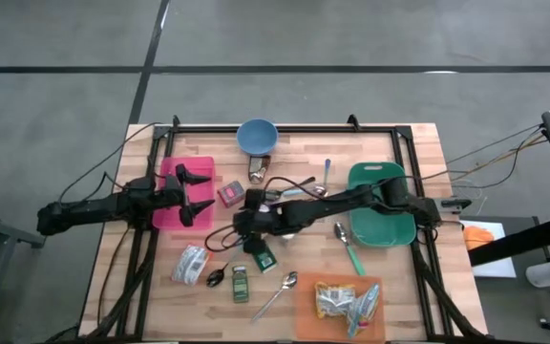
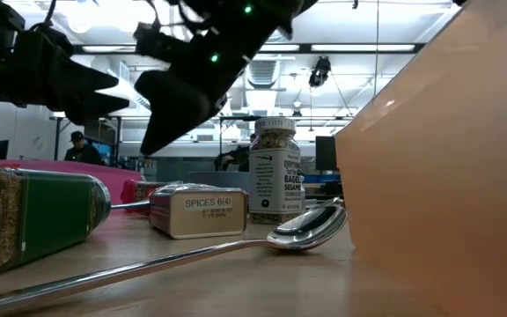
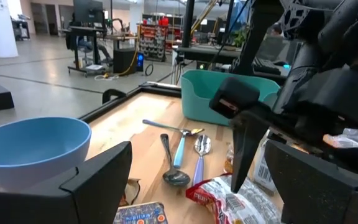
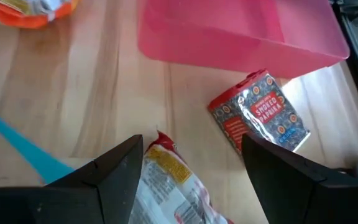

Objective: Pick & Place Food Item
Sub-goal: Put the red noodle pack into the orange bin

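On the bench (image 1: 418, 143): blue bowl (image 1: 257, 136) at far edge, green bin (image 1: 380, 205) at right, orange tray (image 1: 306, 311) in front w/ wrappers, spoon (image 1: 277, 293) near it.

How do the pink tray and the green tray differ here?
The pink tray sits on the table's left side; the green tray sits on the right. The left gripper, open, hovers over the pink tray, while the right arm's upper links cross above the green tray. Both are shallow, rectangular plastic trays.
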Action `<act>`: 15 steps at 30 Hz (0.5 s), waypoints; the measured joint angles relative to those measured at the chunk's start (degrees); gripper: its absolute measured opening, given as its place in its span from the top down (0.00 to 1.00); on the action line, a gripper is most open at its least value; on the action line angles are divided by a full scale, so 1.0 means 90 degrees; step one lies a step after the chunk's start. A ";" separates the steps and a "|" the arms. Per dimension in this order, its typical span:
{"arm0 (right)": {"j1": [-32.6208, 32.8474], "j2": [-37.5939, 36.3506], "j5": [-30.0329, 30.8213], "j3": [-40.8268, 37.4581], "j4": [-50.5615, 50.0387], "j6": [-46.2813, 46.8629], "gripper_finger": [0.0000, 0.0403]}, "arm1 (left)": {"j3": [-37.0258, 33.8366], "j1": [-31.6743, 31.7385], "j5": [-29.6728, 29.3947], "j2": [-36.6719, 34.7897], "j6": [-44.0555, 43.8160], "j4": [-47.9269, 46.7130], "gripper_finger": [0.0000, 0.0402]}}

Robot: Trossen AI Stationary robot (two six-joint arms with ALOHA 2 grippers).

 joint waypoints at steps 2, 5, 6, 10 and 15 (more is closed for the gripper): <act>-0.0023 0.0156 0.0009 0.0199 -0.0129 0.0203 0.33 | 0.0000 0.0000 0.0000 0.0008 0.0000 0.0000 0.07; -0.0088 0.0406 0.0010 0.0455 -0.0377 0.0485 0.33 | 0.0000 0.0000 -0.0002 0.0008 0.0000 0.0000 0.07; -0.0111 0.0497 0.0008 0.0535 -0.0500 0.0547 0.33 | 0.0000 0.0000 0.0002 0.0012 0.0000 -0.0002 0.07; -0.0140 0.0805 0.0008 0.0814 -0.0852 0.0540 0.33 | 0.0000 0.0000 0.0000 0.0007 0.0000 -0.0002 0.07; -0.0111 0.0958 -0.0045 0.0942 -0.0764 0.0388 0.33 | 0.0000 0.0001 0.0000 0.0004 0.0000 0.0000 0.07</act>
